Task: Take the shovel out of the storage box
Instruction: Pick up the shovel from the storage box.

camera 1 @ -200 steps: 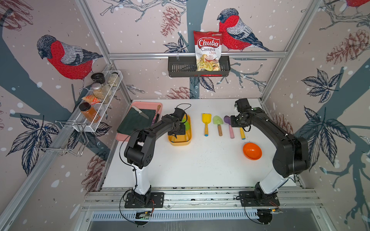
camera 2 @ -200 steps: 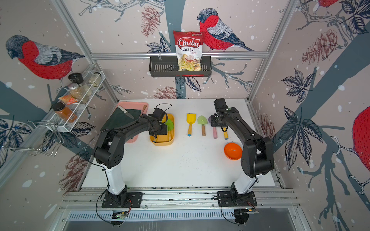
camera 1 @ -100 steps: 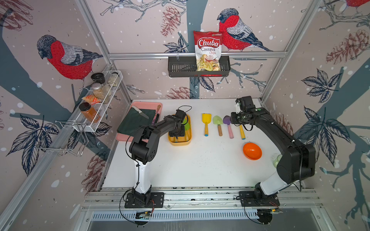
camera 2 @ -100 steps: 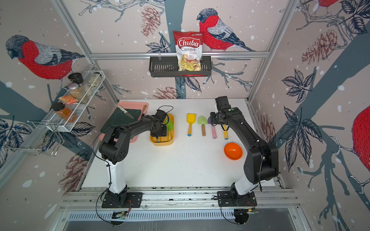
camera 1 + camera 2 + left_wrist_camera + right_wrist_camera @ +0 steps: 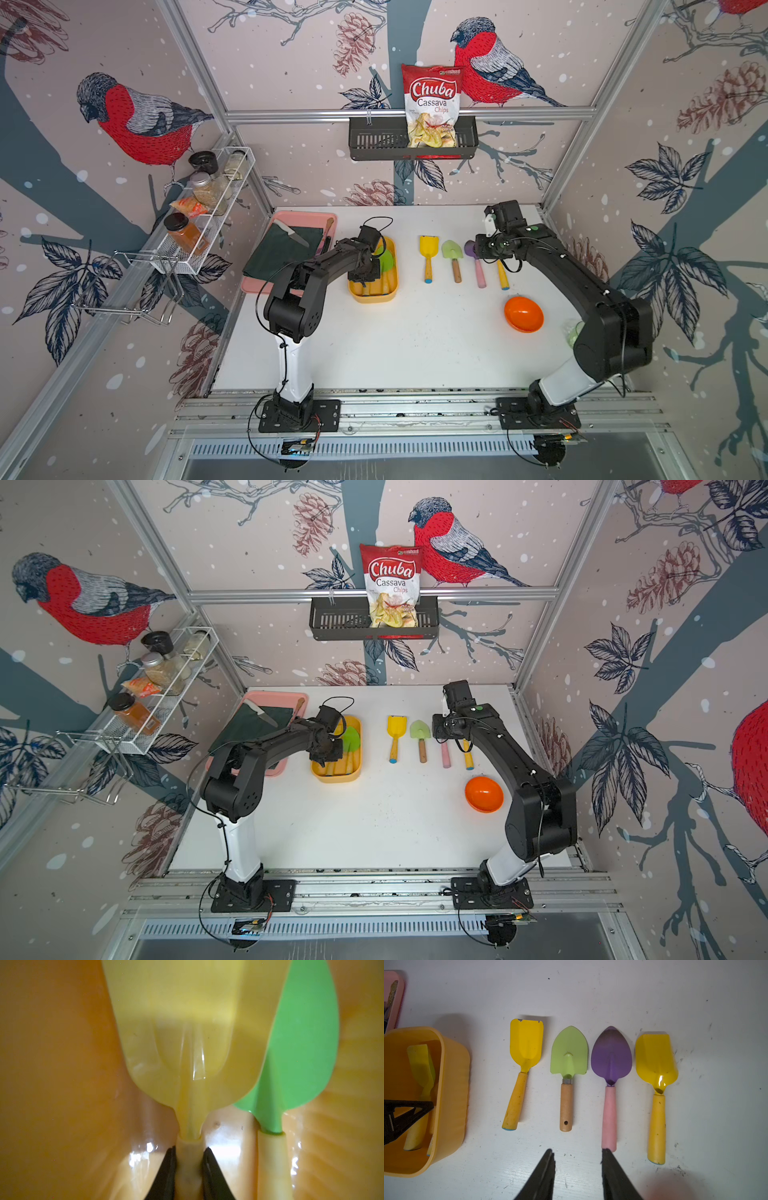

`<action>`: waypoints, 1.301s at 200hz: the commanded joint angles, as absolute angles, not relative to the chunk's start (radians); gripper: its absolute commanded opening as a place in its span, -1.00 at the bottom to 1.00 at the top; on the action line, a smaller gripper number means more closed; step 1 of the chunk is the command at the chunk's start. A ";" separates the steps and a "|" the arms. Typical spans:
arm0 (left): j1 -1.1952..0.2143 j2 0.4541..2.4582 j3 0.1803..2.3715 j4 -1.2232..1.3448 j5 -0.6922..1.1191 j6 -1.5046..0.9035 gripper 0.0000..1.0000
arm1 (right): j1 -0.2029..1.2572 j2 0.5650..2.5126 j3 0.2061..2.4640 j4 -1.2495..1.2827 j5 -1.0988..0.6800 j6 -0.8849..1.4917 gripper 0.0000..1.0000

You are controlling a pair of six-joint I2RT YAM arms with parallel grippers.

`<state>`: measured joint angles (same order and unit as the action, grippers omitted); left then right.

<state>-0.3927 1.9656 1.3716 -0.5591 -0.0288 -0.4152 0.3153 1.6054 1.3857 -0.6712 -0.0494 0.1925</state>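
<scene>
Left wrist: left end effector (image 5: 189, 1167) clamps yellow plastic shovel (image 5: 182, 1032) by its handle, for lifting from yellow-orange plastic storage box (image 5: 52, 1064); right end effector (image 5: 578, 1167) narrow, empty.

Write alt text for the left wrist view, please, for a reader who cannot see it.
Two black fingers pinch the pale handle of a glossy yellow scoop-bladed shovel lying inside the yellow-orange plastic storage box. A green rounded-blade shovel lies alongside, its blade partly hidden by the yellow one.
</scene>
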 commanded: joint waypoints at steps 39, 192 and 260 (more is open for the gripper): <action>-0.324 1.769 1.233 -0.287 0.271 -0.479 -0.99 | 0.377 1.592 1.368 -0.533 -0.285 0.203 -0.12; -0.274 1.484 0.820 1.023 0.767 -1.227 -1.00 | 0.636 1.748 1.431 0.002 -0.923 0.473 0.42; -0.275 1.472 0.764 1.050 0.760 -1.230 -1.00 | 0.633 1.797 1.461 0.035 -0.936 0.517 0.14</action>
<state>-0.2775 1.4799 0.7742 0.9596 0.7555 -1.2270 0.6342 1.7779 1.4452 -0.0082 -0.9047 0.4885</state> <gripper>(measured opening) 0.227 0.600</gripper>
